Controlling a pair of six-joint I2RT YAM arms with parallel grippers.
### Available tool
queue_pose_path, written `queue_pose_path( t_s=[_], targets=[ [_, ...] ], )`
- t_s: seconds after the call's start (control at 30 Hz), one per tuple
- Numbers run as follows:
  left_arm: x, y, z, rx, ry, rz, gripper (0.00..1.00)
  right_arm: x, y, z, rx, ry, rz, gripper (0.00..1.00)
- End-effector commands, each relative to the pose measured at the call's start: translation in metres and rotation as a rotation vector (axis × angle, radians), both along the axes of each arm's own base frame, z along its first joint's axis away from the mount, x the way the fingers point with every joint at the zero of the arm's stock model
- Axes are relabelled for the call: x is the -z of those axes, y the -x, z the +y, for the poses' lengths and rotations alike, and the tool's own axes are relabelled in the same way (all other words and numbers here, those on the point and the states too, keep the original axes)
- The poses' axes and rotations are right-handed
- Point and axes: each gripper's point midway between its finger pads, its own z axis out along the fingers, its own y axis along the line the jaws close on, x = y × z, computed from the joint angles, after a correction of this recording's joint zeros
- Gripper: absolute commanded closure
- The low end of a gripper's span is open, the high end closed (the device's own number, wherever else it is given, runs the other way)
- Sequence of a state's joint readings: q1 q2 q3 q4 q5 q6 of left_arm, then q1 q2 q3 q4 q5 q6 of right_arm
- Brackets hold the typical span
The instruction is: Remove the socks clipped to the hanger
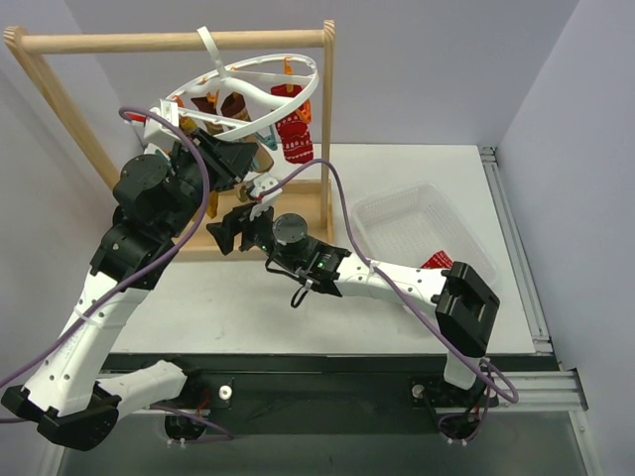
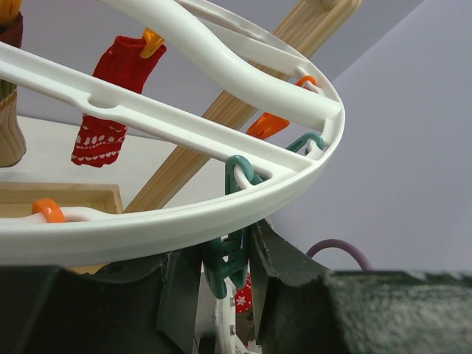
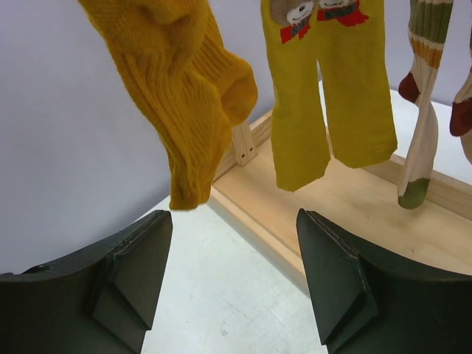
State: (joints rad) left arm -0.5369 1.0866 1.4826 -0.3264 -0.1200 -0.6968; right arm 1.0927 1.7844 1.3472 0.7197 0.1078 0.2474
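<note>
The white ring hanger (image 1: 268,59) hangs tilted from the wooden rack's top bar, with several socks clipped under it. A red patterned sock (image 1: 295,139) hangs at its right side and also shows in the left wrist view (image 2: 110,103). My left gripper (image 1: 238,149) is raised under the ring (image 2: 184,221), its jaws closed in on a teal clip (image 2: 228,258) with no sock on it. My right gripper (image 3: 232,273) is open and empty, low under a mustard sock (image 3: 184,96). Yellow socks (image 3: 324,88) and a striped sock (image 3: 424,96) hang beyond.
The wooden frame rack (image 1: 169,42) stands at the back left, and its base board (image 3: 354,206) lies just ahead of my right gripper (image 1: 230,230). A clear mesh basket (image 1: 397,193) sits at the right with a red sock (image 1: 437,260) in it.
</note>
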Motion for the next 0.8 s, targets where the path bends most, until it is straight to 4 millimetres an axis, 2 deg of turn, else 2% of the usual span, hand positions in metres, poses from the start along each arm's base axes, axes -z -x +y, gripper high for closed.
queue_pose_path(
  t_s=[0.0, 0.2, 0.37, 0.47, 0.5, 0.57, 0.6, 0.67, 0.7, 0.77],
  targets=[
    [-0.021, 0.019, -0.007, 0.082, 0.036, -0.054, 0.75, -0.048, -0.001, 0.002, 0.023, -0.118, -0.094, 0.32],
    [-0.020, 0.019, -0.007, 0.081, 0.034, -0.051, 0.75, -0.059, -0.004, 0.003, 0.037, -0.132, -0.109, 0.39],
    [-0.020, 0.021, -0.007, 0.087, 0.034, -0.050, 0.75, -0.061, -0.007, 0.006, 0.047, -0.130, -0.108, 0.51],
    [-0.018, 0.020, -0.006, 0.083, 0.024, -0.053, 0.75, -0.058, -0.013, 0.004, 0.086, -0.128, -0.094, 0.65],
    [-0.016, 0.019, -0.005, 0.076, 0.018, -0.049, 0.75, -0.059, -0.016, 0.002, 0.103, -0.131, -0.088, 0.73],
    [-0.014, 0.019, -0.003, 0.068, 0.010, -0.048, 0.75, -0.059, -0.016, 0.001, 0.109, -0.138, -0.087, 0.77],
    [-0.013, 0.019, -0.004, 0.068, 0.007, -0.044, 0.75, -0.059, -0.016, 0.001, 0.111, -0.142, -0.088, 0.84],
    [-0.013, 0.019, -0.003, 0.068, 0.003, -0.046, 0.74, -0.060, -0.015, 0.001, 0.109, -0.142, -0.087, 0.91],
    [-0.013, 0.019, -0.003, 0.066, 0.001, -0.047, 0.74, -0.060, -0.016, 0.000, 0.109, -0.140, -0.085, 0.99],
    [-0.013, 0.019, -0.003, 0.067, 0.001, -0.047, 0.74, -0.060, -0.015, -0.001, 0.112, -0.137, -0.084, 1.00]
  ],
)
